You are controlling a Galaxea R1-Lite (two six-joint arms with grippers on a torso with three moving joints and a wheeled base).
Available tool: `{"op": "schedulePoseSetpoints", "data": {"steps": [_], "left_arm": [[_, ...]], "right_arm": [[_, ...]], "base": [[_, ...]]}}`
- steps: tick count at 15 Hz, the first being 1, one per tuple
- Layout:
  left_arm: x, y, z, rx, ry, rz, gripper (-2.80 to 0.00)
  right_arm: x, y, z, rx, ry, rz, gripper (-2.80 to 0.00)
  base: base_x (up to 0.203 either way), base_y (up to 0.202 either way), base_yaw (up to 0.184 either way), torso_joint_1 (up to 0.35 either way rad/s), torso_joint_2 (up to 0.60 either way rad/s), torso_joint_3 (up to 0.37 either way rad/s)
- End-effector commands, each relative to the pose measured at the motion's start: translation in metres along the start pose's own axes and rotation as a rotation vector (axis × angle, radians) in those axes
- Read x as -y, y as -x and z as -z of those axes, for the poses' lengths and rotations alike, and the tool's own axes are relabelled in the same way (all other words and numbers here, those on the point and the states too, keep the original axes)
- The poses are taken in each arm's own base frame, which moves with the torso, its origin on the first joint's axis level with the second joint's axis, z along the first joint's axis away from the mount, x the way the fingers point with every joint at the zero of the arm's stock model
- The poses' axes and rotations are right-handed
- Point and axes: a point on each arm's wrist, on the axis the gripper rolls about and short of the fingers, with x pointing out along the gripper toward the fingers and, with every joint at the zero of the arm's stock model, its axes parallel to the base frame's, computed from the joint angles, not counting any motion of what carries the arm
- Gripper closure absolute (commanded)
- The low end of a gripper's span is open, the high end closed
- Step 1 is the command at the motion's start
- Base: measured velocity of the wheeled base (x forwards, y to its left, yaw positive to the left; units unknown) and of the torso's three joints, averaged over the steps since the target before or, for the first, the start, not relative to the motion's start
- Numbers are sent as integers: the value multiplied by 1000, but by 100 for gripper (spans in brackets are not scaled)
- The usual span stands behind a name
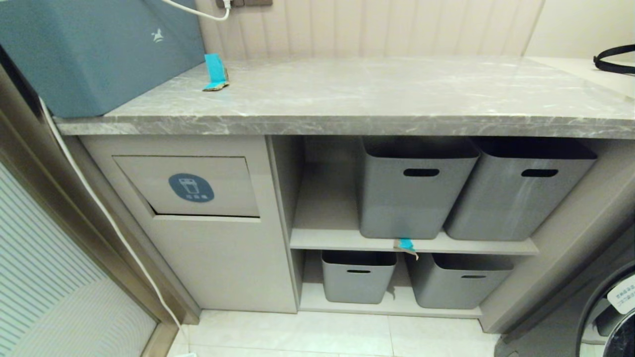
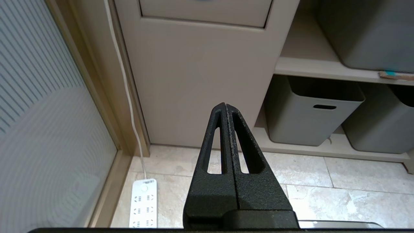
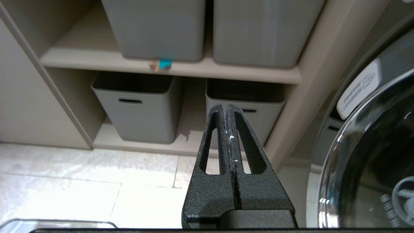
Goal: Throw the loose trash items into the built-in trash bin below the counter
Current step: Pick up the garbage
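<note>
1. Plainly nothing binned yet: two loose trash items lying out, one scrap (image 1: 216, 73) on the counter (image 1: 377, 99) beside the teal-blue box (image 1: 94, 49), another scrap (image 1: 406, 245) at the front lip of the upper shelf (image 1: 322, 238), just before a grey tub (image 1: 412, 188).
2. Left gripper (image 2: 225, 105) clenched tight, fingers pressed together, grasping nothing; aimed at the blank cabinet front under the built-in trash bin (image 1: 191, 186), whose flap sits above and beyond the tips.
3. From the left gripper, shelf scrap off to the right and higher; power strip (image 2: 144, 204) on the floor down to the left.
4. Right gripper (image 3: 228, 105) likewise clenched and empty, pointing at the lower tubs; shelf scrap up and left of the tips, well apart. Washing machine door (image 3: 365, 155) close on the right.
5. Neither arm visible from the head camera.
6. Left to do, by judgement: everything. Reach each scrap, pinch it, push the flap in, drop it through, twice over.
</note>
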Motion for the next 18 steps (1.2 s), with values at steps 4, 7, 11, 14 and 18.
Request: {"op": "schedulePoseSetpoints", "data": {"steps": [4,7,11,14,18], "left_arm": [[0,0,0,0,0,-1,0],[0,0,0,0,0,-1,0],[0,0,0,0,-1,-1,0],[0,0,1,-6,-3,2,0],[0,0,1,-5,-3,1,0]], "right_arm": [[0,0,1,-4,1,-2,0],[0,0,1,-3,3,-2,0],[0,0,1,-3,3,-2,0],[0,0,1,-3,1,-2,0],[0,0,1,-4,0,-2,0]], "base": [[0,0,0,178,-483,-287],[0,0,0,192,-468,-279],[0,0,0,210,-488,-281],[0,0,0,225,-503,-281],[0,0,0,240,-528,-289]]}}
